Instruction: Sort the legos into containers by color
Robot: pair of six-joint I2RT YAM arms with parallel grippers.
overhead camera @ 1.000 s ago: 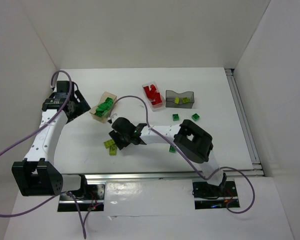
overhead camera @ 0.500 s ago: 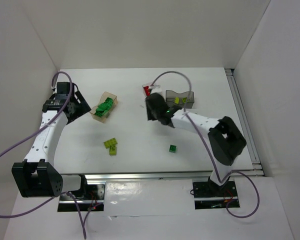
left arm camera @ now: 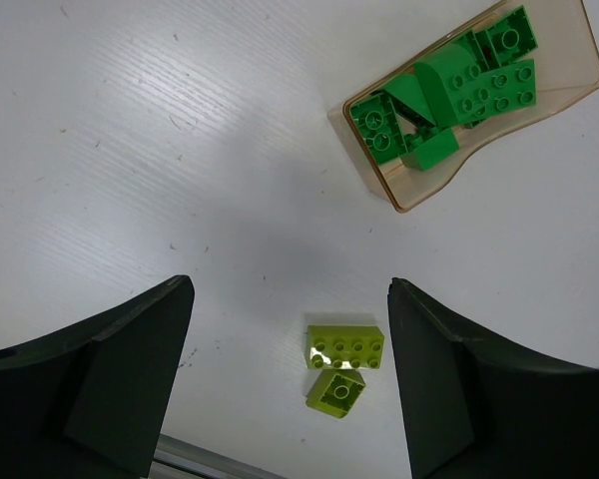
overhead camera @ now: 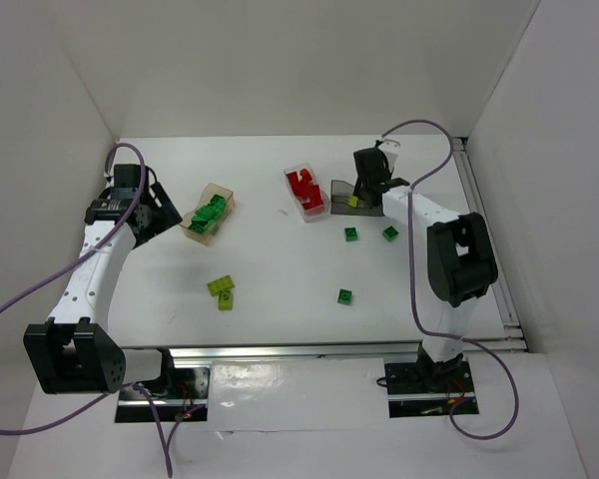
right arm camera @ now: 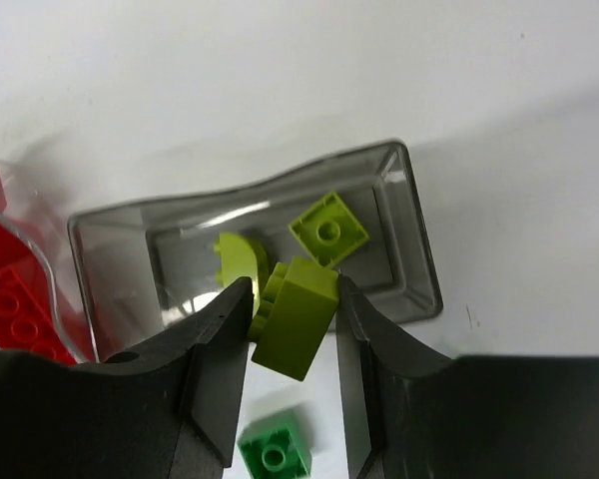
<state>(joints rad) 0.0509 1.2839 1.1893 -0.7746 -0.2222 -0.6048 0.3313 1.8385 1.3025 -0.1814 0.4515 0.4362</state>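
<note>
White walls close in the white table (overhead camera: 280,309) on three sides. Your right claw (right arm camera: 295,299) is clenched on a lime brick (right arm camera: 295,317), one finger on each side. The brick hangs tilted, with its long axis slanting from lower left to upper right in the wrist view. It sits over the near wall of the grey box (right arm camera: 409,259).

Inside that box lie a square lime piece (right arm camera: 327,230), stud up, and a rounded lime piece (right arm camera: 242,261) beside it. Just near of the grey box a dark green brick (right arm camera: 275,454) rests stud up on the table.

At the grey box's left end is the clear box (right arm camera: 42,261), holding red bricks (right arm camera: 10,309). Well left of the grey box stands the tan box (left arm camera: 399,195), long axis diagonal, heaped with green bricks (left arm camera: 449,90).

Your left claw (left arm camera: 290,299) hangs released, far left of the grey box. A lime pair (left arm camera: 345,347) lies side by side on the table well clear of it, to its right and toward the near side.
</note>
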